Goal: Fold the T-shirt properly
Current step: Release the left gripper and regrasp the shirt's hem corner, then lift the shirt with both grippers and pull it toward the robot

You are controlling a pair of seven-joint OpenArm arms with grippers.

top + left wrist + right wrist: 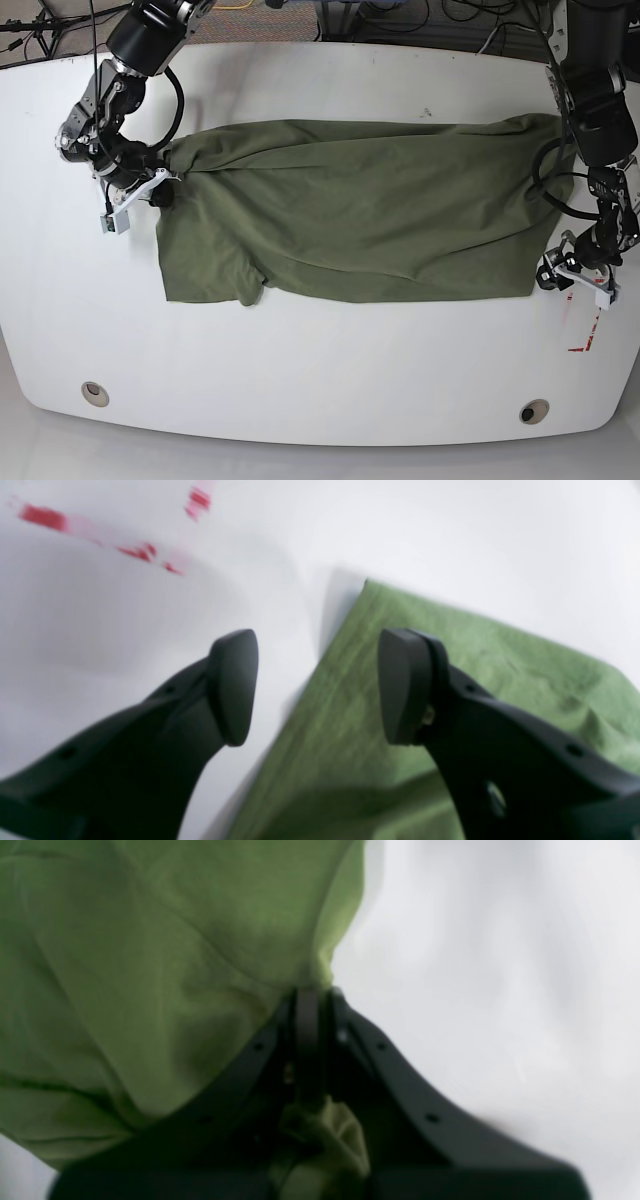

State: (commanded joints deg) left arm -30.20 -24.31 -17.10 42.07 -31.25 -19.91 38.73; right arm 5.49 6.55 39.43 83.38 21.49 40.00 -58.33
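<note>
The olive-green T-shirt [360,210] lies spread wide across the white table [320,370], with its bottom edge folded up. At the shirt's left end my right gripper [163,187] is shut on a bunched bit of cloth. In the right wrist view the fabric [150,965] hangs from the closed right gripper [310,1000]. My left gripper [560,277] is open just off the shirt's lower right corner. In the left wrist view its fingers [232,687] are wide apart over the cloth's edge [475,670], holding nothing.
Red tape marks [585,340] are stuck to the table near the left gripper and show blurred in the left wrist view as red marks [45,517]. Two round holes [95,392] [533,411] sit near the front edge. Cables run behind the table.
</note>
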